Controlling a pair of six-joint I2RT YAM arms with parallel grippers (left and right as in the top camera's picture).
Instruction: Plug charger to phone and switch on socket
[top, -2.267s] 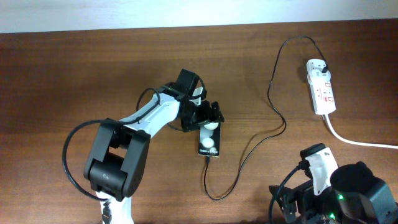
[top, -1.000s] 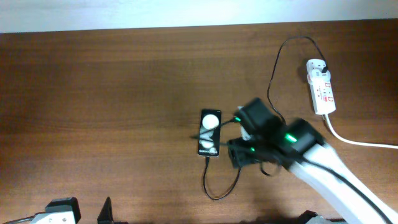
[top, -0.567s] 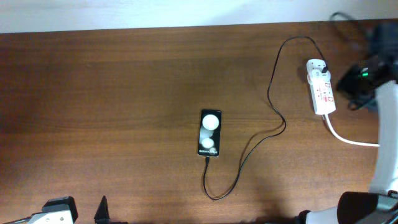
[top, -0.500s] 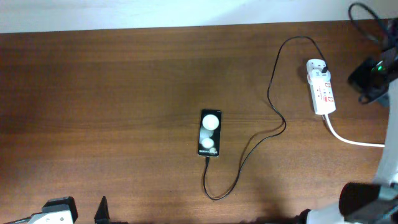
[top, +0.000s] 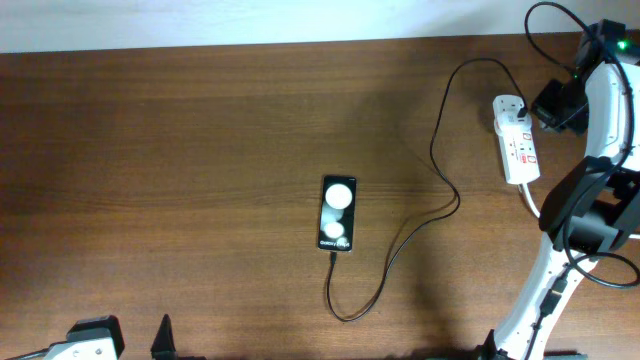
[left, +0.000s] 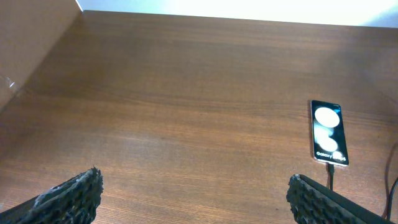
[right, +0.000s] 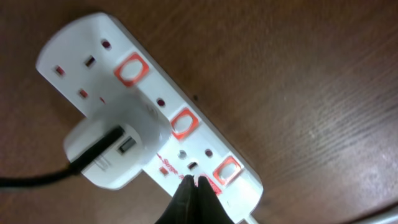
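Note:
The black phone lies face up mid-table, also in the left wrist view. The charger's thin black cable runs from the phone's near end, loops and climbs to the white socket at the far right. In the right wrist view the cable enters a white plug block seated in the socket. My right gripper is shut, its tips in the air above the socket's face beside a red switch; overhead it sits at the socket's right side. My left gripper is open over bare wood.
A thick white cord leaves the socket toward the right edge. The right arm's base stands at the bottom edge. The left arm is pulled back at the bottom left corner. A pale wall borders the table's far edge.
The right arm swung from beside the phone to the socket and its gripper shut. Earlier the left arm left the phone and withdrew to the bottom left.

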